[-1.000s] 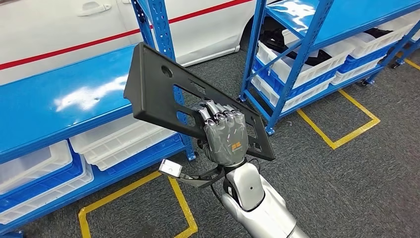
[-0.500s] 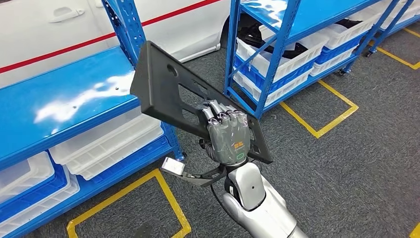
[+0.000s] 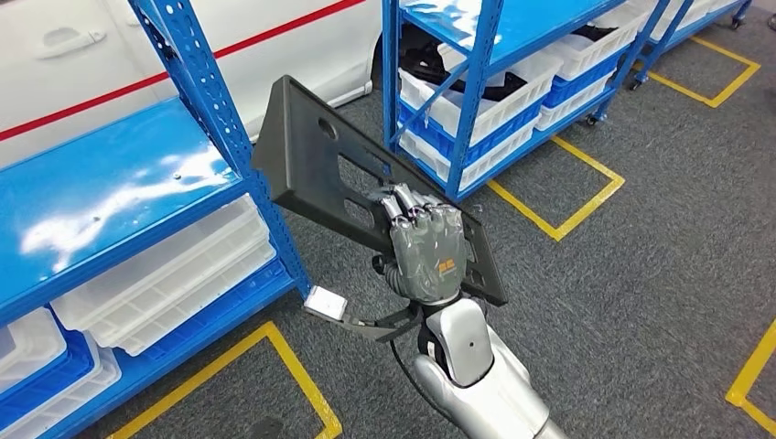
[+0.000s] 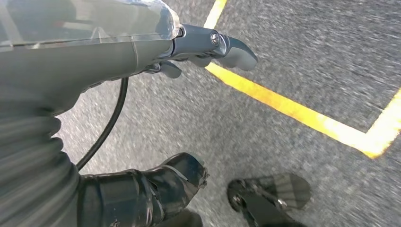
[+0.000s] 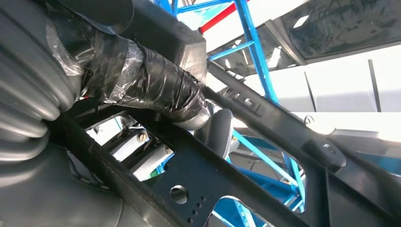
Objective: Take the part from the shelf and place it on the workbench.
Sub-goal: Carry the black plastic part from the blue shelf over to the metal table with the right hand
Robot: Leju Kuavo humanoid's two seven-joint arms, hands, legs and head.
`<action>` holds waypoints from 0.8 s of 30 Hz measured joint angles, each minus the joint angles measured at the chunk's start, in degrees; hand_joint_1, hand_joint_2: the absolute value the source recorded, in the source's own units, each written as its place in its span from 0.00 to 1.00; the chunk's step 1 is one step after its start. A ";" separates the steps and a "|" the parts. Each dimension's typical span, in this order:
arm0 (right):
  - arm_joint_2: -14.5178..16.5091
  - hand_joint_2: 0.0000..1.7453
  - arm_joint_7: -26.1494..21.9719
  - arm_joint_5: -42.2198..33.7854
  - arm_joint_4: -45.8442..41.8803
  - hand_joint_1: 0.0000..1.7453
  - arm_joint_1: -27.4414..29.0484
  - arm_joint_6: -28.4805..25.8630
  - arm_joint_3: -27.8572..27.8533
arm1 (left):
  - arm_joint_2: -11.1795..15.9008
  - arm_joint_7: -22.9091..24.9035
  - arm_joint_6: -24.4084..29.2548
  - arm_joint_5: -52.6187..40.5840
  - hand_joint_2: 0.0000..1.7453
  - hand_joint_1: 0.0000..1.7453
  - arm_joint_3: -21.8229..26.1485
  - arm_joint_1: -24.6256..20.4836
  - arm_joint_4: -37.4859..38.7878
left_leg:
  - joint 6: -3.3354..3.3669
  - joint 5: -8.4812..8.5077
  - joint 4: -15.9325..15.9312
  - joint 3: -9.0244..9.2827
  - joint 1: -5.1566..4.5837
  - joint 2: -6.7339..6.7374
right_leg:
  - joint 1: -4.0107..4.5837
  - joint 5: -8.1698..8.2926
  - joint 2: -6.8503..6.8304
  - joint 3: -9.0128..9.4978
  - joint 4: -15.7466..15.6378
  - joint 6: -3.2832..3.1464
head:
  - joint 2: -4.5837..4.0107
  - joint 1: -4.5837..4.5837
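Observation:
The part [image 3: 311, 146] is a flat black plastic panel with several cut-outs and a round hole. My right hand [image 3: 428, 251] grips it by its lower end and holds it up, tilted, in front of me above the floor. In the right wrist view the panel [image 5: 222, 179] runs across the picture, with the taped thumb [image 5: 156, 94] pressed against it and fingers reaching through a cut-out. My left hand [image 4: 118, 47] hangs over the grey floor with nothing in it, its fingers apart.
A blue shelf rack [image 3: 110, 192] with white bins [image 3: 165, 274] underneath stands at the left. A second blue rack [image 3: 476, 91] with bins is at the back. A white car [image 3: 91, 46] is behind them. Yellow lines [image 3: 558, 219] mark the grey carpet, which is open to the right.
The whole scene has slid left, so the camera has turned right. The panel stays in my right hand at the same place in view.

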 joint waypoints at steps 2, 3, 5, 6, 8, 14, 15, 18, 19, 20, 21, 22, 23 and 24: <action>-0.02 1.00 -0.57 -0.55 -0.03 1.00 0.08 -0.08 -0.18 | -0.03 0.04 0.01 -0.06 1.00 0.00 -0.01 -0.09 0.00 | 0.48 0.59 -0.95 0.46 0.22 0.78 | 0.08 -0.51 -1.11 -0.21 0.57 0.60 | 0.00 0.04; -0.02 1.00 -0.78 -0.76 -0.08 1.00 0.08 -0.10 -0.27 | -0.08 0.05 0.02 -0.09 1.00 0.00 -0.02 -0.13 0.00 | 0.75 0.88 -1.42 0.69 0.35 1.22 | 0.13 -1.63 -2.09 -0.91 2.17 0.82 | 0.00 0.06; -0.05 1.00 -0.98 -1.01 -0.15 1.00 0.12 -0.13 -0.42 | -0.15 0.05 0.02 -0.13 1.00 0.00 -0.02 -0.13 0.00 | 1.06 1.01 -1.65 0.82 0.36 2.10 | -0.05 -5.27 -3.72 -3.98 8.76 1.19 | 0.00 0.09; -0.08 1.00 -1.03 -1.09 -0.16 1.00 0.21 -0.14 -0.44 | -0.15 0.08 0.02 -0.13 1.00 0.00 -0.02 -0.10 0.00 | 1.11 0.97 -1.58 0.78 0.35 2.58 | -0.20 -6.72 -3.88 -5.70 12.32 1.38 | 0.00 0.08; -0.14 1.00 -1.10 -1.23 -0.15 1.00 0.46 -0.14 -0.52 | -0.14 0.12 0.02 -0.13 1.00 0.00 -0.02 -0.04 0.00 | 1.05 0.82 -1.42 0.73 0.35 3.49 | -0.48 -6.68 -4.05 -6.80 14.73 1.64 | 0.00 0.09; -0.04 1.00 -2.29 -2.55 -0.40 1.00 1.05 -0.14 -0.71 | -0.14 0.09 0.23 0.02 1.00 0.00 -0.02 -0.08 0.00 | -0.50 -0.28 -0.46 0.83 -0.13 5.36 | 0.15 -1.25 -6.68 0.80 0.17 0.44 | 0.00 0.06; 0.00 1.00 -2.77 -2.78 -0.63 1.00 1.54 -0.15 -0.71 | -0.13 0.05 0.34 0.10 1.00 0.00 -0.01 -0.06 0.00 | -0.79 -0.37 -0.47 0.93 -0.11 5.65 | 0.13 -1.15 -6.18 0.72 0.11 0.11 | 0.00 0.04; 0.49 1.00 -3.91 -2.67 -1.59 1.00 3.27 -0.17 -0.69 | -0.12 -0.11 0.49 0.16 1.00 0.00 0.00 0.05 0.00 | -1.61 -2.50 1.84 0.17 0.20 4.33 | -0.13 -0.93 -5.19 0.86 -0.24 -0.83 | 0.00 0.03; 0.75 1.00 -4.04 -2.57 -1.78 1.00 3.62 -0.17 -0.69 | -0.09 -0.15 0.49 0.14 1.00 0.00 0.00 0.11 0.00 | -1.75 -4.21 4.59 -1.03 0.27 3.42 | -0.19 -0.89 -4.89 0.90 -0.31 -1.06 | 0.00 0.03; 0.95 1.00 -4.08 -2.53 -1.88 1.00 3.86 -0.16 -0.69 | -0.05 -0.19 0.49 0.14 1.00 0.00 0.00 0.19 0.00 | -1.81 -6.13 8.40 -2.78 0.28 2.79 | -0.13 -0.90 -4.52 0.90 -0.30 -1.24 | 0.00 0.02; 1.08 1.00 -4.12 -2.58 -1.92 1.00 4.08 -0.16 -0.69 | -0.01 -0.21 0.49 0.15 1.00 0.00 0.00 0.29 0.00 | -1.84 -7.68 12.37 -4.69 0.28 2.53 | -0.04 -0.93 -4.08 0.91 -0.28 -1.35 | 0.00 0.01; 1.11 1.00 -4.21 -2.74 -1.92 1.00 4.32 -0.15 -0.69 | 0.03 -0.23 0.48 0.16 1.00 0.00 0.00 0.41 0.00 | -1.84 -8.35 15.22 -6.16 0.28 2.41 | 0.05 -0.96 -3.59 0.94 -0.25 -1.39 | 0.00 0.02; 1.12 1.00 -4.32 -2.96 -1.92 1.00 4.53 -0.15 -0.69 | 0.07 -0.27 0.46 0.17 1.00 0.00 0.00 0.53 0.00 | -1.77 -7.88 16.12 -6.80 0.28 2.37 | 0.13 -0.99 -3.06 0.98 -0.20 -1.43 | 0.00 0.02; 1.15 1.00 -4.45 -3.18 -1.92 1.00 4.69 -0.16 -0.69 | 0.09 -0.29 0.46 0.17 1.00 0.00 0.00 0.60 0.00 | -1.63 -6.29 14.61 -6.33 0.28 2.28 | 0.17 -1.02 -2.49 1.05 -0.13 -1.44 | 0.00 0.02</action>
